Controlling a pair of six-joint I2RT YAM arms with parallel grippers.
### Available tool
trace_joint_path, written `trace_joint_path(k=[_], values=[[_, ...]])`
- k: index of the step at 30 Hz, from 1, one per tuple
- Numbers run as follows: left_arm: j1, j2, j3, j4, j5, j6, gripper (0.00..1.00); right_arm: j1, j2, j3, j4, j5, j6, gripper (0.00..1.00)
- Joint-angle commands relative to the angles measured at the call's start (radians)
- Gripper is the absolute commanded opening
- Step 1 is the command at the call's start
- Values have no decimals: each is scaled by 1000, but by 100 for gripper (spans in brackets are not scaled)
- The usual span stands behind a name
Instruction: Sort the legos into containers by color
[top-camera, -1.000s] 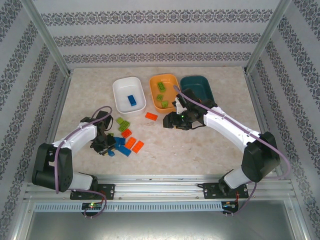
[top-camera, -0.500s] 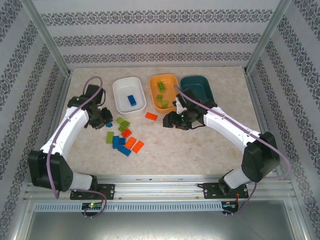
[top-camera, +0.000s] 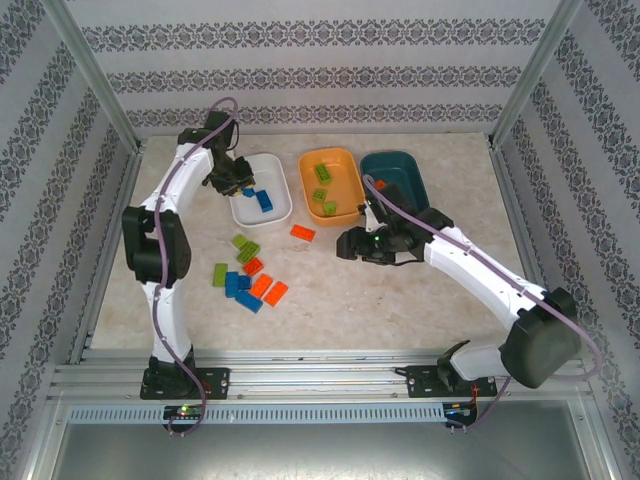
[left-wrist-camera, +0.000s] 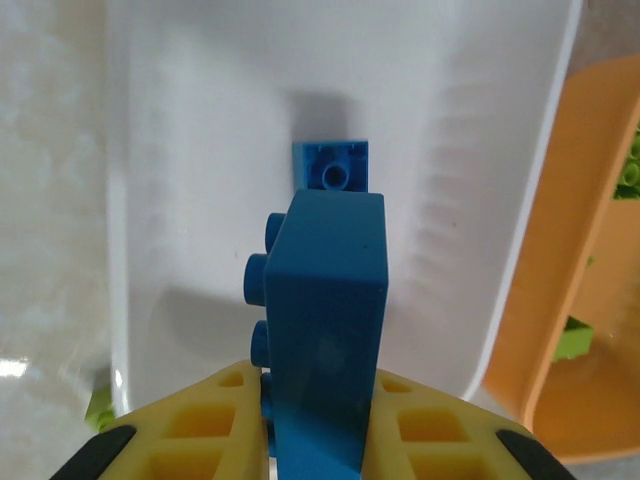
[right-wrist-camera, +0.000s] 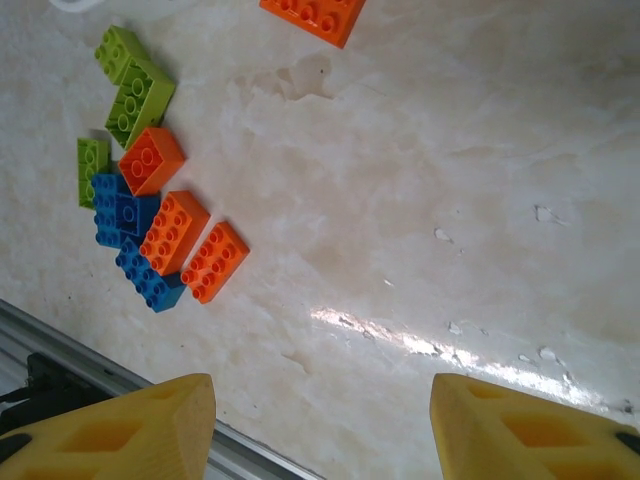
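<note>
My left gripper (top-camera: 236, 180) hangs over the white dish (top-camera: 246, 211), shut on a blue lego (left-wrist-camera: 325, 300) held on edge between the yellow fingers. Below it another blue lego (left-wrist-camera: 331, 165) lies on the white dish's floor (left-wrist-camera: 200, 150). The orange dish (top-camera: 306, 190) holds three green legos (top-camera: 322, 173). The teal dish (top-camera: 400, 172) stands to its right, partly behind my right arm. My right gripper (top-camera: 346, 243) hovers open over bare table, nothing between its fingers (right-wrist-camera: 140, 430). A loose pile of blue, orange and green legos (top-camera: 246, 272) lies left of it.
One orange lego (top-camera: 302, 232) lies alone between the pile and the orange dish; it shows at the top of the right wrist view (right-wrist-camera: 313, 15). The metal rail of the table's near edge (right-wrist-camera: 60, 345) runs under the right gripper's left finger.
The left arm has lifted the blue lego from the pile and swung it far back to above the white dish. The right arm has shifted slightly to the right.
</note>
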Motion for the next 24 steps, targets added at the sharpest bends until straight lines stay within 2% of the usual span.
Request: trace_joint_path(k=[1,11,19,24], values=[[4,76,112,-139,-16,62,23,-12,-53,-41,-39,48,39,59],[-9,204,184,-193,-64,85,24,-23,-109,-91,-57,80,84,59],[-19,218,210,-220,-73,96,39,-21,-89,-79,-42,72,98,60],[-20,177,236,-246,-73,92,42,-21,-57,-59,-31,46,74,61]])
